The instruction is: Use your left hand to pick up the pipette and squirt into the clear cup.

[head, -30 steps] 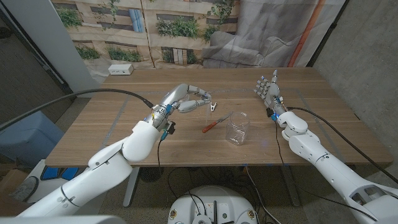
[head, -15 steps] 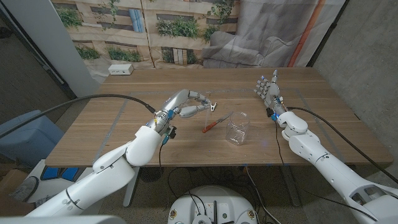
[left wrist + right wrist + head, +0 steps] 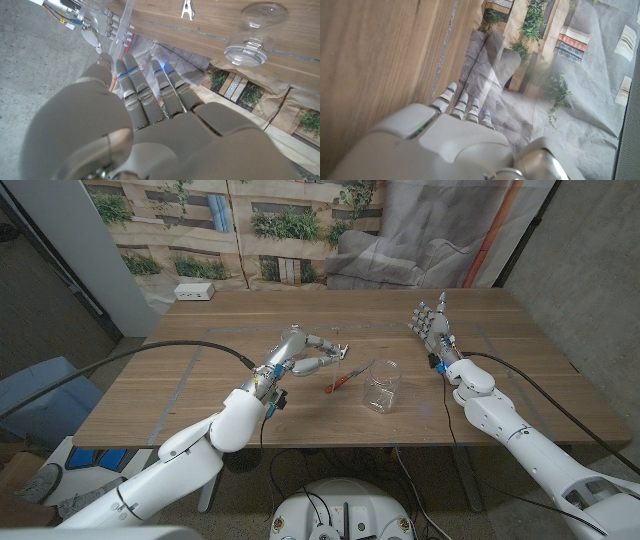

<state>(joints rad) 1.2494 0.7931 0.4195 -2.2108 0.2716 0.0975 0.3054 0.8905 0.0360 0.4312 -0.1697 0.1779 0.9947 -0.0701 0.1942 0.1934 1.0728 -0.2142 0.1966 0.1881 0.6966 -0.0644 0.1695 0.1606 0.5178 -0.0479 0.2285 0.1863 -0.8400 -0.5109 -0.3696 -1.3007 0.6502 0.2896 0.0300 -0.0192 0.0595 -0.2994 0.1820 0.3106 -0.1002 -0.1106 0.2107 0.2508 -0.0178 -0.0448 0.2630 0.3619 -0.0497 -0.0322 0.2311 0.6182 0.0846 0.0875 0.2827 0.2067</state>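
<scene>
- moved closer in the last second: left robot hand [image 3: 312,355] now reaches farther across the brown wooden surface [image 3: 180,380], toward the thin knife with the red handle [image 3: 345,376].
- means the pick-up step looks done; pipette is up off the surface, held in the left fingers.
- holds the thin clear pipette in the left robot hand; fingers bent a little, stretched forward over the surface, arm low and long from the near left corner.
- seen from the left wrist view, fingers [image 3: 150,92] point at the far edge, with the small metal clip [image 3: 187,9] ahead.
- same spot as before for the clear round plastic cup [image 3: 382,385]: upright on the surface, just right of the pipette, between both arms.
- no move from the right robot hand [image 3: 431,326]; up off the surface near the right side, fingers apart and pointing up, holding nothing.
- next likely need: bring the pipette's tip over the clear cup and pinch gently, to squirt into it.
</scene>
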